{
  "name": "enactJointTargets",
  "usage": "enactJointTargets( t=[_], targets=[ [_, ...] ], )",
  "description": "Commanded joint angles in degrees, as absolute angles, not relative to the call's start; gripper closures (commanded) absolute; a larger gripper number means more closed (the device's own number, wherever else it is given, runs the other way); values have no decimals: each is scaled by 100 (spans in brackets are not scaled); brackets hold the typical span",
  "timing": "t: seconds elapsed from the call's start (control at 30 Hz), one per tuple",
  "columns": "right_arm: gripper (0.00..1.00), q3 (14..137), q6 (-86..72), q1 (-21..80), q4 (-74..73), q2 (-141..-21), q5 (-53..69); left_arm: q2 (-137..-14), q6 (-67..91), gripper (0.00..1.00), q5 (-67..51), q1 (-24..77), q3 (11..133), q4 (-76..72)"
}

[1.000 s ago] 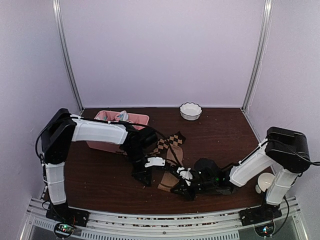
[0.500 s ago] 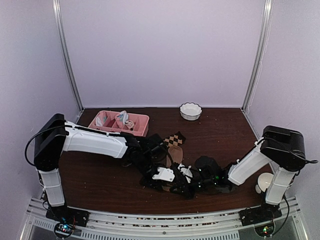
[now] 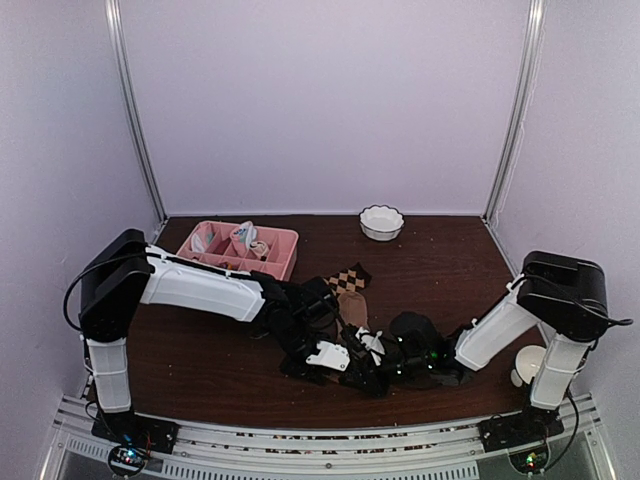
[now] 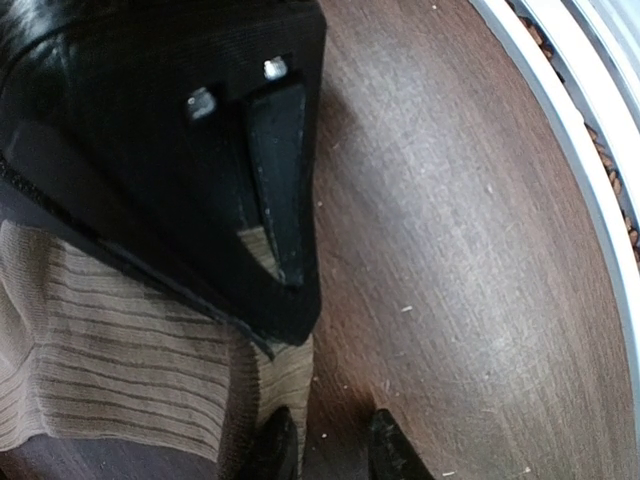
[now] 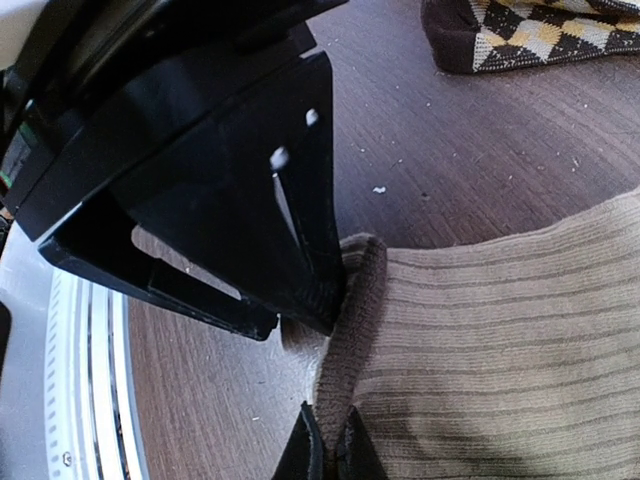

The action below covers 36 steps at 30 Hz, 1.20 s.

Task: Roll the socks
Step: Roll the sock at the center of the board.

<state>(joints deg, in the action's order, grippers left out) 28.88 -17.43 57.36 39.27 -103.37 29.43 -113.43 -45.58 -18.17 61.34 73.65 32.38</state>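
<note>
The tan ribbed sock (image 5: 500, 330) lies flat near the table's front, mostly hidden under both grippers in the top view (image 3: 352, 310). My right gripper (image 5: 333, 450) is shut on the sock's darker folded edge, low at the front centre (image 3: 362, 368). My left gripper (image 4: 330, 450) is open right beside it (image 3: 322, 362), one fingertip (image 4: 275, 448) against the sock's edge (image 4: 100, 350), bare table between the jaws. The dark brown argyle sock (image 3: 348, 279) lies just behind, also in the right wrist view (image 5: 540, 30).
A pink divided tray (image 3: 285, 238) with small bundles stands at the back left. A white bowl (image 3: 381, 222) is at the back centre. A white object (image 3: 530, 365) sits by the right arm's base. The metal front rail (image 4: 560, 130) runs close to the grippers.
My left gripper has moved forward and right, down beside the right gripper at the sock's front edge. The right gripper has stayed low on the sock.
</note>
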Motion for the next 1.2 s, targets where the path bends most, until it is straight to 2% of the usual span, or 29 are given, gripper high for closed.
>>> enactJointTargets(
  t=[0.0,0.2,0.83,1.07,1.17],
  targets=[
    [100,2582,-1793,5740,2567,-10757,2874,-11123,-4564,75,-1806,6126,7430,3272],
    [100,2623,-1852,5726,2592,-10830,2906,-10768,-4544,73,-2060,6110,7368,3419],
    [100,2648,-1942,5701,2691,-10951,3036,-11448,-4693,70,-1590,6065,7519,2992],
    [100,2647,-1959,5692,2698,-10993,3093,-11165,-4547,70,-1659,6064,7497,3028],
    [100,2654,-1964,5692,2727,-11030,3124,-11121,-4584,61,-1661,6067,7490,3049]
  ],
)
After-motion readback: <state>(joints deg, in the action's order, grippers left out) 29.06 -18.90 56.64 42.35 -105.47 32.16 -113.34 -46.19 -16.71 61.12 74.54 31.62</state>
